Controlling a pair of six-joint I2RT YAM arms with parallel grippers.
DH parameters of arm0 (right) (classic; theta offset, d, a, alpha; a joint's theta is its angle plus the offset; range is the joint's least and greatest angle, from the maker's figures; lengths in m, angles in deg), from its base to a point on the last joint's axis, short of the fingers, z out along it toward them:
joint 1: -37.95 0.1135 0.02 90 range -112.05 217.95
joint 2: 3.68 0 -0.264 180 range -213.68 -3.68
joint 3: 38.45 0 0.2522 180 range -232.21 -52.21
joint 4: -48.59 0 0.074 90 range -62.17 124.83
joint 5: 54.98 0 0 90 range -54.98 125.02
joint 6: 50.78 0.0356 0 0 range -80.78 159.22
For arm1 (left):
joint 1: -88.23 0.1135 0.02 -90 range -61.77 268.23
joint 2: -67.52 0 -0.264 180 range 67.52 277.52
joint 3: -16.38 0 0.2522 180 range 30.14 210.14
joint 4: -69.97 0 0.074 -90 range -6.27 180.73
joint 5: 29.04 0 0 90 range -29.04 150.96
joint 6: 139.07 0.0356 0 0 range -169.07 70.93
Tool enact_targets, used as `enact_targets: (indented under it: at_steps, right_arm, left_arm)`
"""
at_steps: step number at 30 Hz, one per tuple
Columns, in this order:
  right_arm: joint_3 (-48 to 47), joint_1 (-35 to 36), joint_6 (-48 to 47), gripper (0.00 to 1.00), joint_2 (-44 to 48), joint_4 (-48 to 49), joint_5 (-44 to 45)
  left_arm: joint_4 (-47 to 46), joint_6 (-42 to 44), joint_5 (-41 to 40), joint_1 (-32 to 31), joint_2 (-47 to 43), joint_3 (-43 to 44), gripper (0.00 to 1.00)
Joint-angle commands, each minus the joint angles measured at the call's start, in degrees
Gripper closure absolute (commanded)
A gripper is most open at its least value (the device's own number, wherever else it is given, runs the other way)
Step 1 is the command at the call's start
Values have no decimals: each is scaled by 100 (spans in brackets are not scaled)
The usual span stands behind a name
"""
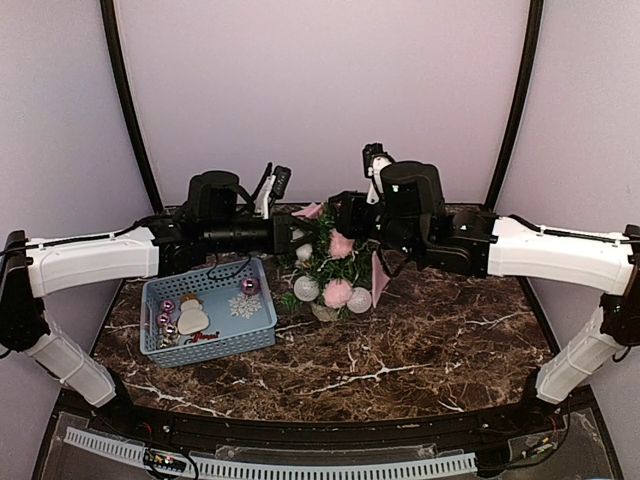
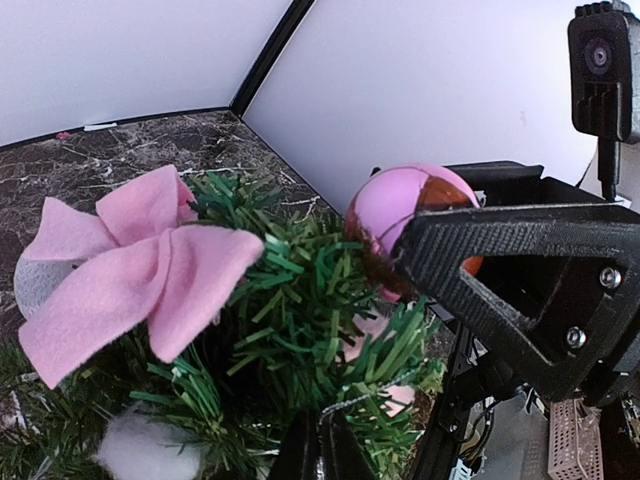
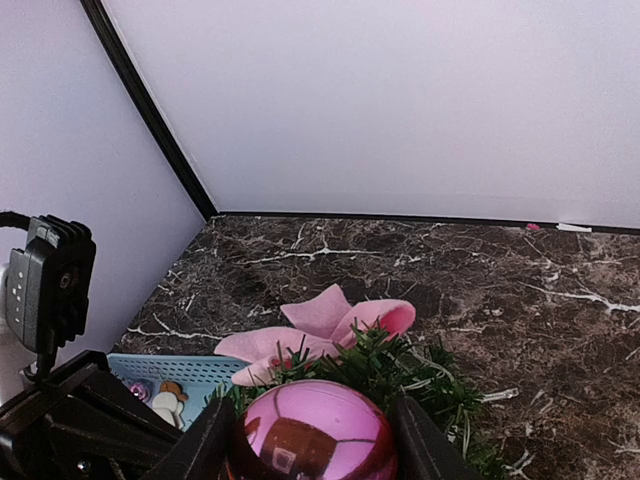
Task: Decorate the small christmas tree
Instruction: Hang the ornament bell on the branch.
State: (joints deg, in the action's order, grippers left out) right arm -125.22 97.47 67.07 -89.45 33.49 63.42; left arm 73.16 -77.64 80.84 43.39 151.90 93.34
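- Small christmas tree (image 1: 330, 265) mid-worktop (image 1: 430, 330), between the two arms, hung with pink and silver balls and a pink bow (image 2: 130, 270).
- Right tool (image 3: 312, 440) at the treetop, pinching a shiny pink ball (image 2: 395, 205) beside the upper branches.
- Left tool (image 2: 320, 452) pressed together, low among the needles near that ball.
- Blue basket (image 1: 240, 335) left of the tree, snowman figure inside.

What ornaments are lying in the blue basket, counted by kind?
Blue basket, top view:
Pink baubles: 4
Snowman: 1
Snowflake: 1
Total: 6, plus small bits at its near edge too unclear to count.
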Motion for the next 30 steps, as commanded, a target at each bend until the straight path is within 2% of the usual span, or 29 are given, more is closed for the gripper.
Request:
enact_targets:
  at_steps: [1, 13, 16, 18, 23, 28, 30]
  right_arm:
    - [-143, 25, -96, 55, -157, 14, 200]
    - [-73, 31, -120, 54, -211, -41, 238]
    - [-81, 40, -107, 50, -132, -73, 206]
    - [-82, 39, -82, 42, -43, -104, 196]
    - [-39, 54, -24, 23, 237, -156, 151]
    - [-18, 54, -8, 14, 450, -215, 147]
    - [-30, 52, 5, 12, 492, -226, 162]
  left_arm:
    - [34, -117, -89, 35, 45, 149, 100]
    - [142, -244, -130, 29, 162, 164, 100]
    - [143, -238, -162, 32, 109, 148, 100]
    - [181, -206, -216, 34, 23, 137, 95]
    - [454, -101, -415, 32, -365, 114, 72]
    - [670, -86, -639, 34, -796, -104, 55]
    - [747, -97, -703, 29, -947, -162, 51]
